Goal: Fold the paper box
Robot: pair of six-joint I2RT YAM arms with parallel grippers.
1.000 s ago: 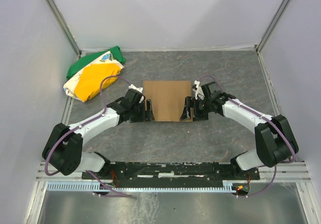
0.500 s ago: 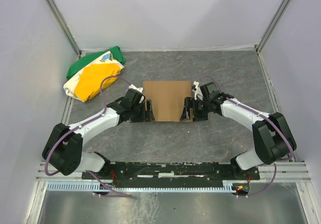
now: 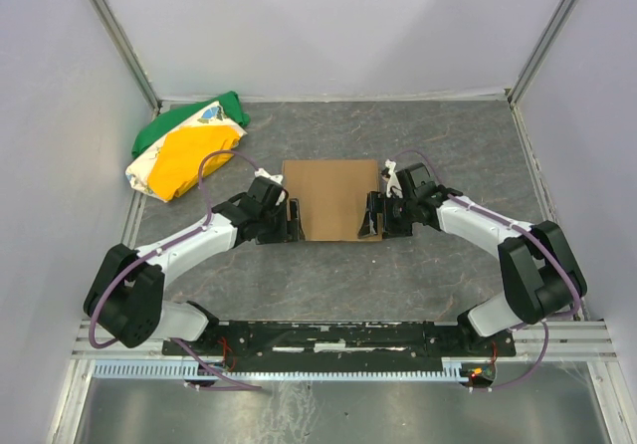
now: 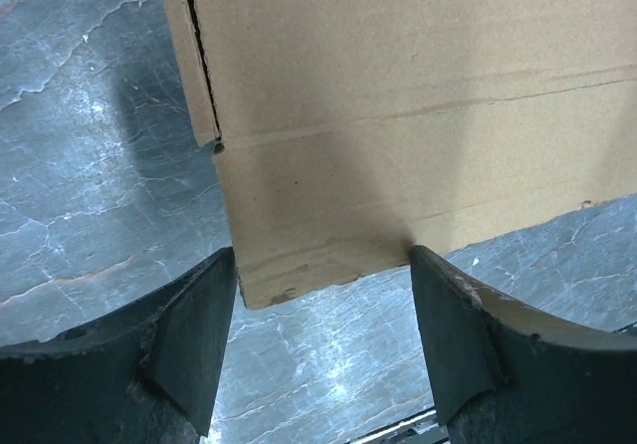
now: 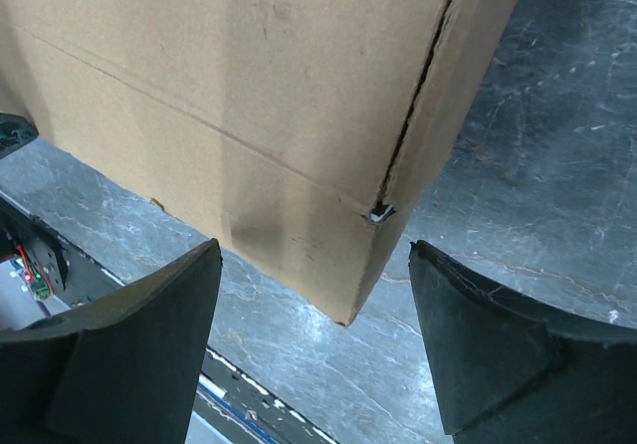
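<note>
Paper box (image 3: 331, 197) lies flat on the table (image 3: 448, 145). L gripper (image 3: 293, 220) at its near-left corner, R gripper (image 3: 375, 215) at near-right. Both claws spread wide, nothing grasped, tips just beside box edges. Cloth bundle (image 3: 184, 150) well apart, far-left of the box.

Pale walls (image 3: 328, 26) enclose a grey marbled tabletop (image 3: 328, 285) — evenly lit.

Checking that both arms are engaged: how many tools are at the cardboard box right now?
2. The left tool is at the paper box's near left corner; the right tool is at its near right corner. Neither is hidden.
</note>
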